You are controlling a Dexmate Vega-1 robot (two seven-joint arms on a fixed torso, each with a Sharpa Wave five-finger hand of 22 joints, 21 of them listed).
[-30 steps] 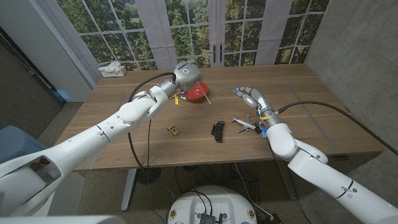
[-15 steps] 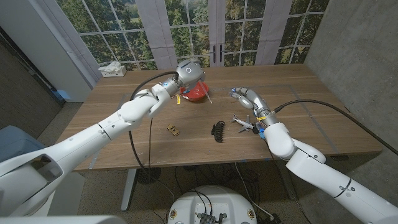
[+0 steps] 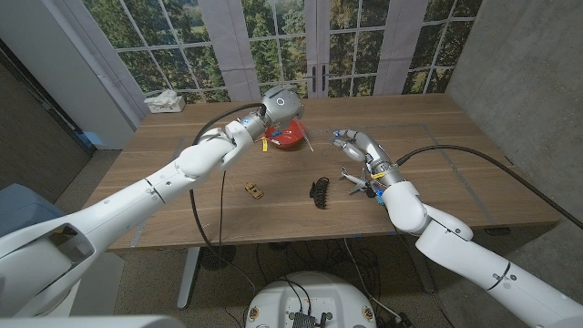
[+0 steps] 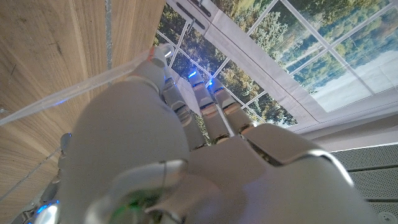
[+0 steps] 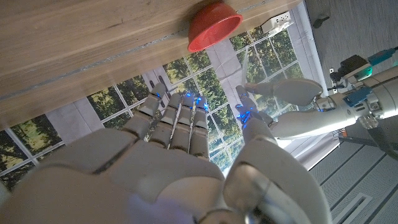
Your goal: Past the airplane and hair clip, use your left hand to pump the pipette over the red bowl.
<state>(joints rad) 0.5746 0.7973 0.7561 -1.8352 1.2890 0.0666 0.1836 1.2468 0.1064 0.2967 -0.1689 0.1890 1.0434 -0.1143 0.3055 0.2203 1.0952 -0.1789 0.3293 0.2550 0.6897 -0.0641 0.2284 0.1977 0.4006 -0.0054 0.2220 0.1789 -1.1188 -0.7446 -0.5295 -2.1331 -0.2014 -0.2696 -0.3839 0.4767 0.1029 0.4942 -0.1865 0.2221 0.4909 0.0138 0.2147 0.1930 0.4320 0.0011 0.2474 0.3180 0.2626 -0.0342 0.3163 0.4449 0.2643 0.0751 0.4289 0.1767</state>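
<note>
Red bowl (image 3: 288,136) on the far middle of the wooden table (image 3: 182,196), round and plain, partly hidden behind the left hand (image 3: 279,106), which hangs right over it. Pipette (image 4: 74,92) clear and slender, seen in the left wrist view running slantwise past the fingers (image 4: 202,106) with a pinkish tip; in the head view only a thin pale tip (image 3: 305,141) sticking out beside the bowl. Left fingers curled in close together around the pipette, though the exact grip cannot be made out. Small yellow tag or tool (image 3: 263,144) hanging just below the left wrist. Nearer the front edge, a small yellow toy car (image 3: 253,189), a black hair clip (image 3: 318,190) and a white toy airplane (image 3: 357,179), in a loose row, well apart from the bowl. Right hand (image 3: 349,141) hovering just past the airplane, fingers spread and slightly bent, holding nothing. White tissue box (image 3: 164,102) at the far left corner. Bare wood between bowl and front row, and wide open table toward the right edge. Windows and trees beyond the far edge.
</note>
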